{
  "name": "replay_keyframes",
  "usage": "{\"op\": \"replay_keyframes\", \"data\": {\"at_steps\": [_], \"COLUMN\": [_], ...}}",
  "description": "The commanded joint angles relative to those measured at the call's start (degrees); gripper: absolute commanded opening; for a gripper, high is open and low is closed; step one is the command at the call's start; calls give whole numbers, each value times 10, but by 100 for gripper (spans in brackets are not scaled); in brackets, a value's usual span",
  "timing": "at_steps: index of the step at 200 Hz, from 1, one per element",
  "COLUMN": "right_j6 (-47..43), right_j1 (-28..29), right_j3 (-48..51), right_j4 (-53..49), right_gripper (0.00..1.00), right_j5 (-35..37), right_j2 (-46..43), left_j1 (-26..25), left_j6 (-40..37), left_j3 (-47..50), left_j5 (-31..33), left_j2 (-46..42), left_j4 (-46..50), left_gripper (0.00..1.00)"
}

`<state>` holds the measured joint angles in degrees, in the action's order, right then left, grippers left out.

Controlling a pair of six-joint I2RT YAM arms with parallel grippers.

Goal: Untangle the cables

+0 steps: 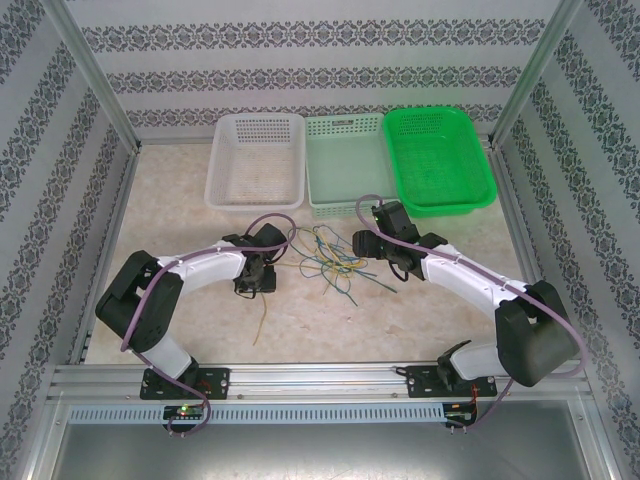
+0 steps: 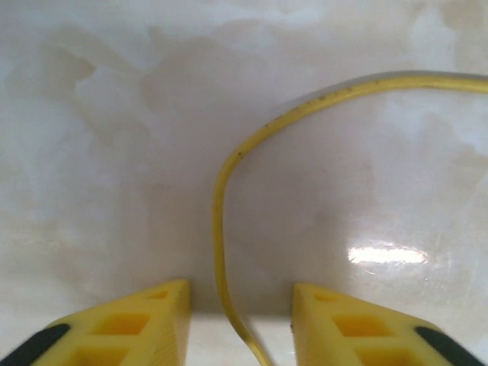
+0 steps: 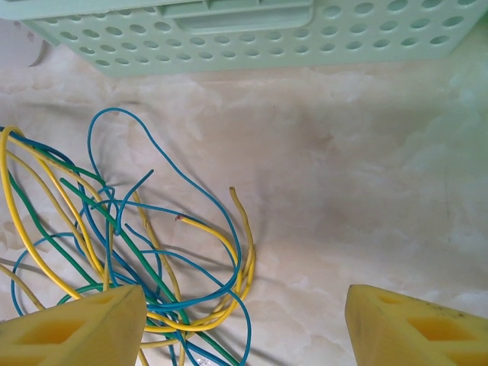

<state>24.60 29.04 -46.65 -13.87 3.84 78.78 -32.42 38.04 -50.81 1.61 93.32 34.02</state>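
At the middle of the table [image 1: 170, 220], near the baskets [image 1: 345, 160], lies a tangle of yellow, blue and green cables [image 1: 330, 255]. The left gripper [image 2: 240, 293] is open, with one yellow cable [image 2: 219, 206] running loose between its fingers. The right gripper [image 3: 244, 296] is wide open over the tangle's edge, holding nothing.

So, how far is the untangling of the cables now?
Done: one yellow cable looks pulled partly free, trailing toward the near edge. In hand: it passes between the open jaws of the left gripper, not clamped. Left: the other cables, blue, green and yellow, lie tangled beside the open right gripper.
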Motion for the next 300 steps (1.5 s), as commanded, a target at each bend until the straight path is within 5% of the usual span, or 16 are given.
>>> {"op": "replay_keyframes", "data": {"at_steps": [1,26,100,197,300], "right_j6": [-10,-11,-31,-42,-70], "right_j1": [2,1,10,40,168], "right_j3": [6,12,19,19,-6], "right_j4": [-10,-15,-3,41,95], "right_gripper": [70,71,70,69,79], "right_j5": [5,13,-7,-90,-100], "right_j2": [-15,-27,-42,-86,42], "left_j1": [12,25,26,7,-3], "left_j6": [-1,-18,-69,-184,-189], "left_j3": [1,3,-9,-148,-185], "left_j5": [6,8,46,120,54], "left_j2": [41,51,-60,-172,-189], "left_j4": [-40,-54,-38,70,20], "left_gripper": [27,0,0,0,0]}}
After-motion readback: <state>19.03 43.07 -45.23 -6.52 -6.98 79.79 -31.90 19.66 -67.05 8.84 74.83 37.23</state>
